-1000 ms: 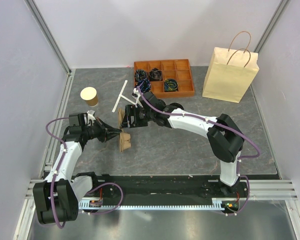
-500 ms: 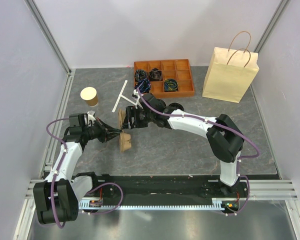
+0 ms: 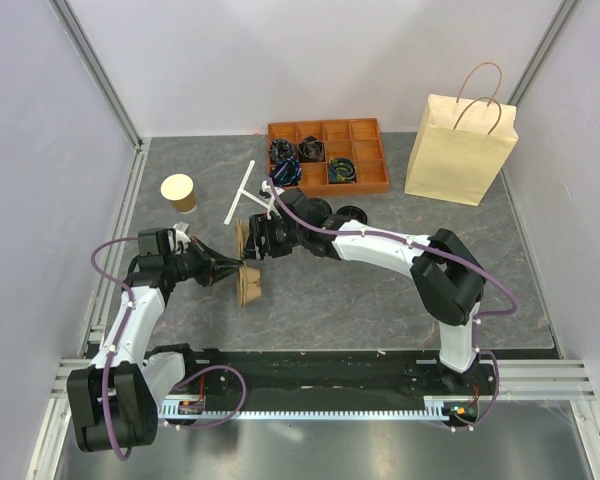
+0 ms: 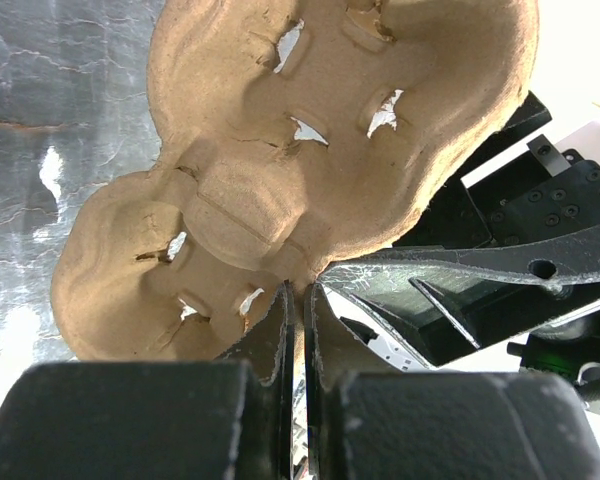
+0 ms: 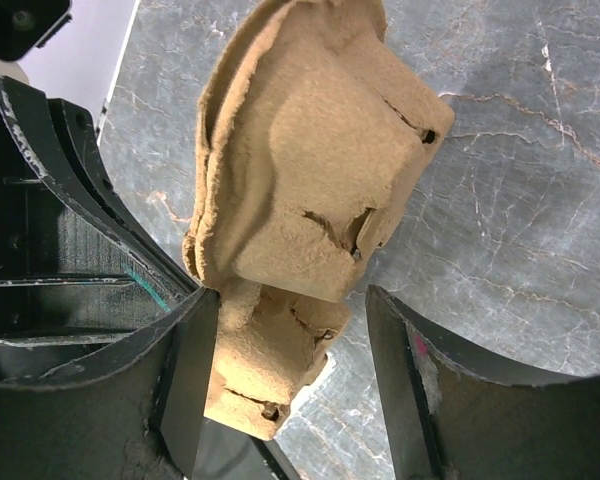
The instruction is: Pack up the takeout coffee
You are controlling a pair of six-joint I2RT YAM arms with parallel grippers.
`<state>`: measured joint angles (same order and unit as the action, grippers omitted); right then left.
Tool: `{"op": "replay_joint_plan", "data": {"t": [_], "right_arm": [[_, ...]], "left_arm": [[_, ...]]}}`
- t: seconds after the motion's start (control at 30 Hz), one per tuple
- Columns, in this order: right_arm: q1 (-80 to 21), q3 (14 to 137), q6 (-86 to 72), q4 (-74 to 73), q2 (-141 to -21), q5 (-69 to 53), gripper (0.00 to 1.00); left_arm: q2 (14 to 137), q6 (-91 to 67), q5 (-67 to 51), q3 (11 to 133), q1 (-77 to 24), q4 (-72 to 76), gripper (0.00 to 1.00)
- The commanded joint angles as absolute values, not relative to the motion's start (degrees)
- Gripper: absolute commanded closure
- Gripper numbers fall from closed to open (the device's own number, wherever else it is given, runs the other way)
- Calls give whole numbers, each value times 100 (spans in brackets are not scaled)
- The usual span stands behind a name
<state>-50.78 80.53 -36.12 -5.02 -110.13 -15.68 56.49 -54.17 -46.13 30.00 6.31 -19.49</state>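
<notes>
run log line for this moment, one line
left gripper: shut on pulp cup carrier rim | right gripper: open, fingers straddling its middle | paper bag: upright, back right

cup carrier (image 4: 310, 150): tan pulp, fills view | left fingers (image 4: 272, 345): pinched on its rim | table (image 4: 40, 120): grey, left

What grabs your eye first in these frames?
Both arms meet at the moulded-pulp cup carrier mid-left on the table: the left gripper pinches its edge, the right gripper straddles it with open jaws. Far right, a cream paper bag stands upright; a lidless brown cup sits far left.
</notes>
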Motion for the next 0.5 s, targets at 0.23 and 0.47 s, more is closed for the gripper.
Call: {"op": "replay_joint_plan", "data": {"t": [0.23,0.47], "right_arm": [[-5054,8156,-2979,-1178,-11373,-835,36],[-5054,8156,-2857,-1309,-11443,-738,39]], "left_arm": [[5309,-4984,-4720,3146,694,-1889,98],[5282,-4781,-4526,3252,712,-2074,98]]}}
